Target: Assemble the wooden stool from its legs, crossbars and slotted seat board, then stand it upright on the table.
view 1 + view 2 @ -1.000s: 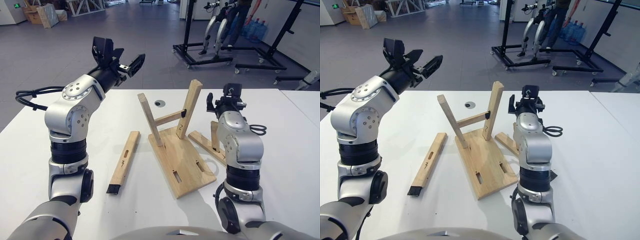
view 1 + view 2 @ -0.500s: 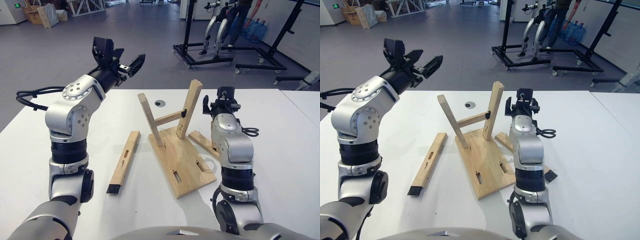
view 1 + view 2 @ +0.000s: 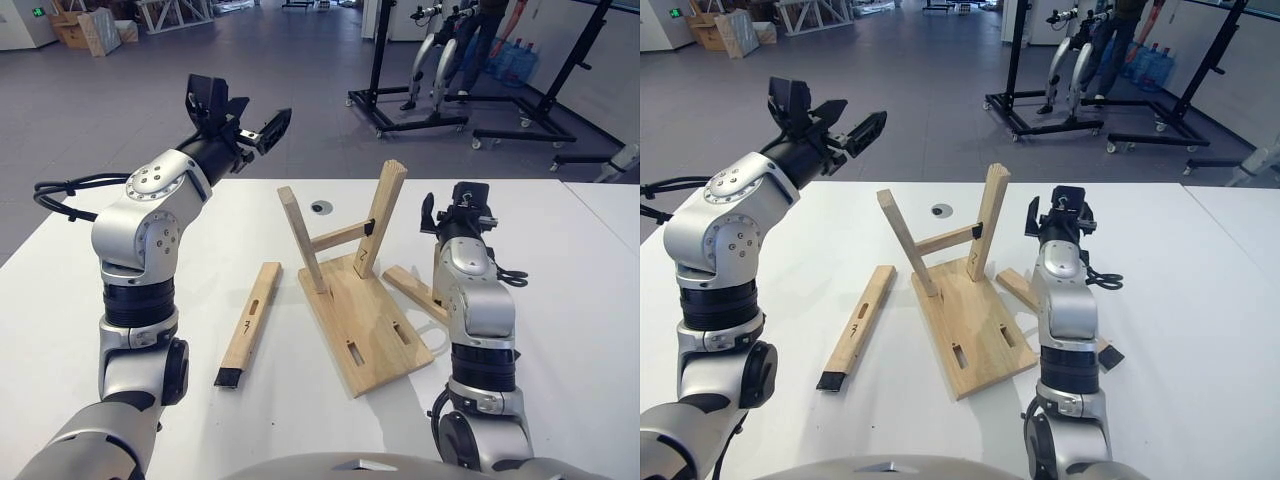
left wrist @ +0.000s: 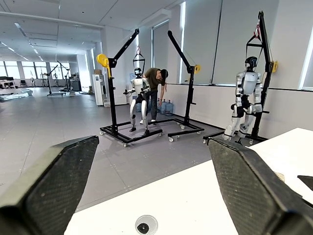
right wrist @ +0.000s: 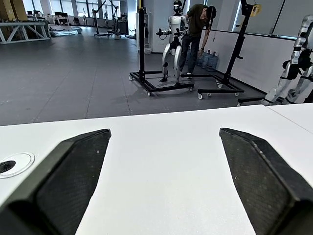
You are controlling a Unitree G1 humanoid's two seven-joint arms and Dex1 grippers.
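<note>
Stool seat board (image 3: pixel 365 320): two legs (image 3: pixel 385 215), crossbar (image 3: pixel 338 237) fitted.
Remaining: two loose legs (image 3: pixel 250 320), uprighting.
Grippers: left gripper (image 3: pixel 243 112), right gripper (image 3: pixel 455 203) both spread.

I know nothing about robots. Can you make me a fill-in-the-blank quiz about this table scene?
The seat board lies flat on the table with ___ legs slotted into it.
A ___ joins those legs.
The loose leg in full view lies on the robot's ___ side of the board.
The left gripper and right gripper are both ___, holding nothing.
Missing words: two, crossbar, left, open.
</note>
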